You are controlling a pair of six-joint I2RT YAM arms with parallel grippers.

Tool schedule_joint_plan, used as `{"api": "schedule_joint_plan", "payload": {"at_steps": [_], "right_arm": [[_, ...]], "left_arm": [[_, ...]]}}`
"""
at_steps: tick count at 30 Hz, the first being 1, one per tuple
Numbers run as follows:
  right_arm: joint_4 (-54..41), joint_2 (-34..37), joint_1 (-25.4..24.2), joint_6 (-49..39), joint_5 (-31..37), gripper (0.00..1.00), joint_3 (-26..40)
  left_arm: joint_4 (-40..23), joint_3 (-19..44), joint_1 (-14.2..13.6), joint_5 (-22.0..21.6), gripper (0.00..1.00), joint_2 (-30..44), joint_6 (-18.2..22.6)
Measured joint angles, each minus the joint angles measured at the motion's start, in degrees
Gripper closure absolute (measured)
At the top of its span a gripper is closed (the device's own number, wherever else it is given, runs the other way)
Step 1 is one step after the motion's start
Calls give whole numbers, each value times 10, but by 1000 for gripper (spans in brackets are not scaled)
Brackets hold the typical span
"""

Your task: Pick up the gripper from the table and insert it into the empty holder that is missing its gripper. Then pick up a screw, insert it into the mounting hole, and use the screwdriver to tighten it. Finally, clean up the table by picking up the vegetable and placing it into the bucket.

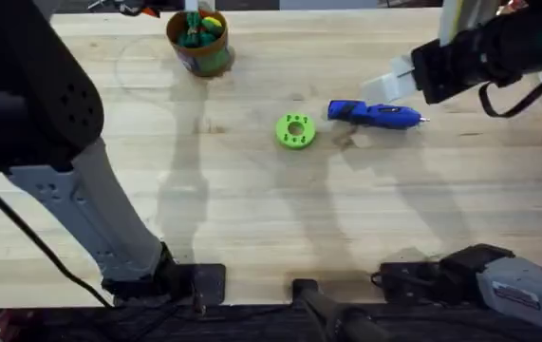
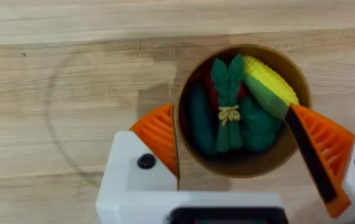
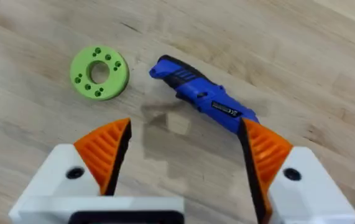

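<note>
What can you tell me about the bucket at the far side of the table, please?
The bucket is small and round, with a yellow-tan rim and a dark printed side. It stands upright near the table's far edge, left of centre. It holds toy vegetables: a yellow corn cob, a dark green leafy bundle tied with a yellow band, and something red beneath. The left pincer hangs open above it, its orange pads either side of the rim; whether they touch it is unclear.

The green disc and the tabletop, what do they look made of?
The green disc looks like matte plastic: one even lime colour, neat round holes, possibly printed. The tabletop looks like pale wood, with visible grain and plank seams and a smooth, lightly marked surface.
</note>
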Motion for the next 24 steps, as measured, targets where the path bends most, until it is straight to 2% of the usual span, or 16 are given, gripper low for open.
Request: {"api": "schedule_joint_plan", "payload": {"at_steps": [5, 16, 19, 24], "right_arm": [[0, 0, 0, 0, 0, 14, 0], [0, 0, 0, 0, 0, 14, 0], [0, 0, 0, 0, 0, 14, 0], [0, 0, 0, 0, 0, 14, 0]], "left_arm": [[-57, 13, 0, 2, 15, -44, 0], [-176, 13, 0, 3, 15, -211, -3], [-165, -34, 0, 1, 15, -261, -8], [-160, -172, -2, 2, 15, -358, -19]]}}
